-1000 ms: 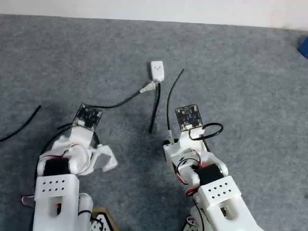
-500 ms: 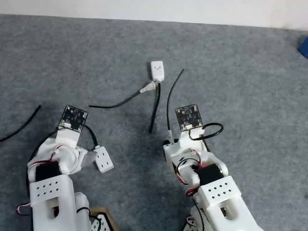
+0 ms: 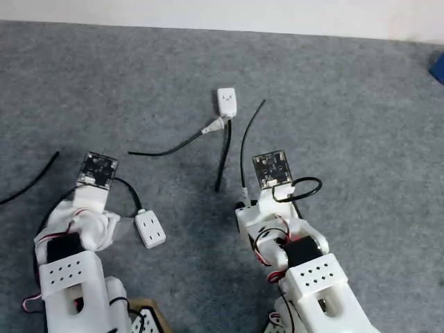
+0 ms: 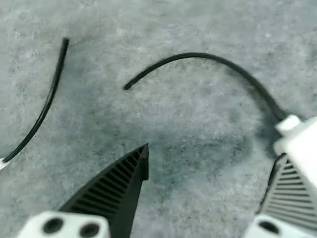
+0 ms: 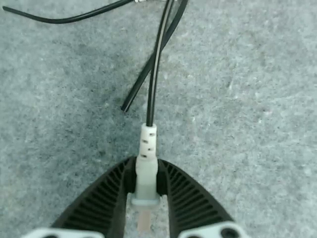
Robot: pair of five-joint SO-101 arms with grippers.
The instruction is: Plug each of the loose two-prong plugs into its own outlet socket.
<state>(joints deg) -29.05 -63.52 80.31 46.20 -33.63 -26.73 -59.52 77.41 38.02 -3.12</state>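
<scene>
The right gripper [image 5: 146, 163] is clamped on a white plug [image 5: 147, 144], its cord running out of sight. The left gripper [image 4: 210, 154] gapes apart, with the near socket [image 3: 149, 229] beside one finger, half cut off. Another plug [image 3: 214, 127] lies by the far socket [image 3: 227, 102].

Robotics lab bench, grey felt-like mat [image 3: 361, 139] over the table, plain white surface [image 3: 208, 12] along the far edge, white plastic left arm [image 3: 73, 274] and right arm [image 3: 316, 274] with bare wrist circuit boards [image 3: 271, 168], exposed red and black wiring [image 3: 266, 244].
</scene>
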